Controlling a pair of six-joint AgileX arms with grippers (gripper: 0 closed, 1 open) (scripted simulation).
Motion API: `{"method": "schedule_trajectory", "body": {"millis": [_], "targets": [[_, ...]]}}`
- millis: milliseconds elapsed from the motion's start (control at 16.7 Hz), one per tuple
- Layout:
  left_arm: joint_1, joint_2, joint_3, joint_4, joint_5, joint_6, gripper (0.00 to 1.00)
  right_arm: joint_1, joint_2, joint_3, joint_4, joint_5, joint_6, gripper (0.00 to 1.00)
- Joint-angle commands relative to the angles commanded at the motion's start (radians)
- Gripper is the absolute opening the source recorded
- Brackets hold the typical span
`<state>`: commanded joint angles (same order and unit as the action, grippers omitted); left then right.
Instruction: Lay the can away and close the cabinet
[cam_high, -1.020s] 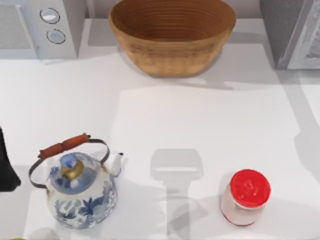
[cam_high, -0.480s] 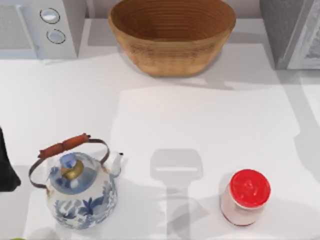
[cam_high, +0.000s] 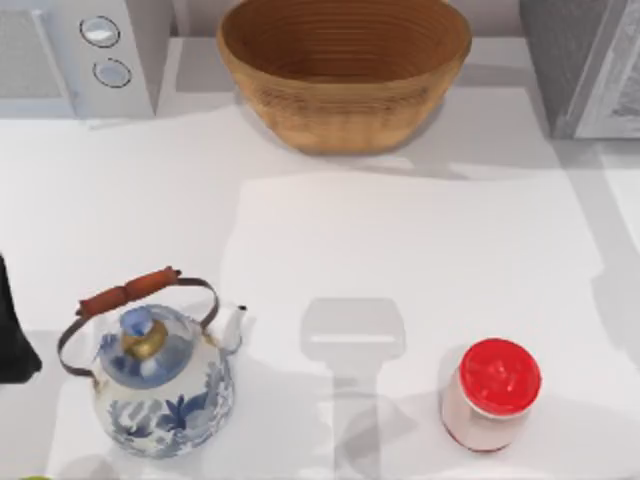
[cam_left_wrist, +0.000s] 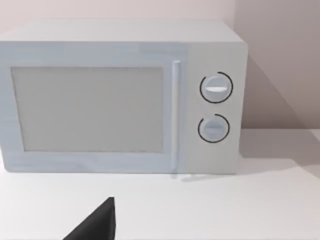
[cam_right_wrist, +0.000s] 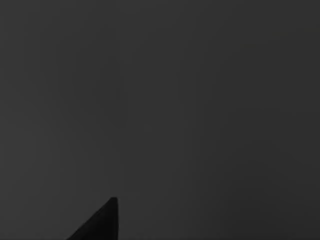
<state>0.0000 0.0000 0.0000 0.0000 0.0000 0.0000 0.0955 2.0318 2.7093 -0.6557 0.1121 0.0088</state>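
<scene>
The can (cam_high: 490, 395), a pale jar with a red lid, stands upright on the white table near the front right. The grey cabinet (cam_high: 585, 65) stands at the back right corner, cut off by the picture's edge. A dark part of my left arm (cam_high: 12, 330) shows at the table's left edge, far from the can. In the left wrist view one black fingertip (cam_left_wrist: 97, 224) points toward the microwave (cam_left_wrist: 120, 97). The right wrist view is dark.
A blue-and-white kettle (cam_high: 160, 375) with a red-wrapped handle stands at the front left. A woven basket (cam_high: 345, 65) sits at the back middle, and a white microwave (cam_high: 85, 55) at the back left.
</scene>
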Motion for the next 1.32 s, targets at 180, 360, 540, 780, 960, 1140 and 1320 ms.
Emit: {"method": "schedule_trajectory", "body": {"millis": [180, 360, 540, 780, 960, 1140, 1320], "targets": [[0.000, 0.000, 0.000, 0.000, 0.000, 0.000, 1.00, -0.005, -0.145, -0.154, 0.058, -0.025, -0.015, 1.00], [0.000, 0.000, 0.000, 0.000, 0.000, 0.000, 1.00, -0.010, -0.361, -0.403, 0.143, -0.059, -0.034, 1.00], [0.000, 0.000, 0.000, 0.000, 0.000, 0.000, 1.00, -0.017, -0.627, -0.743, 0.241, -0.096, -0.051, 1.00], [0.000, 0.000, 0.000, 0.000, 0.000, 0.000, 1.00, -0.029, -1.021, -1.307, 0.373, -0.135, -0.067, 1.00], [0.000, 0.000, 0.000, 0.000, 0.000, 0.000, 1.00, -0.042, -1.313, -1.745, 0.464, -0.149, -0.067, 1.00], [0.000, 0.000, 0.000, 0.000, 0.000, 0.000, 1.00, -0.057, -1.576, -2.122, 0.539, -0.150, -0.058, 1.00], [0.000, 0.000, 0.000, 0.000, 0.000, 0.000, 1.00, -0.072, -1.787, -2.408, 0.594, -0.140, -0.042, 1.00]]}}
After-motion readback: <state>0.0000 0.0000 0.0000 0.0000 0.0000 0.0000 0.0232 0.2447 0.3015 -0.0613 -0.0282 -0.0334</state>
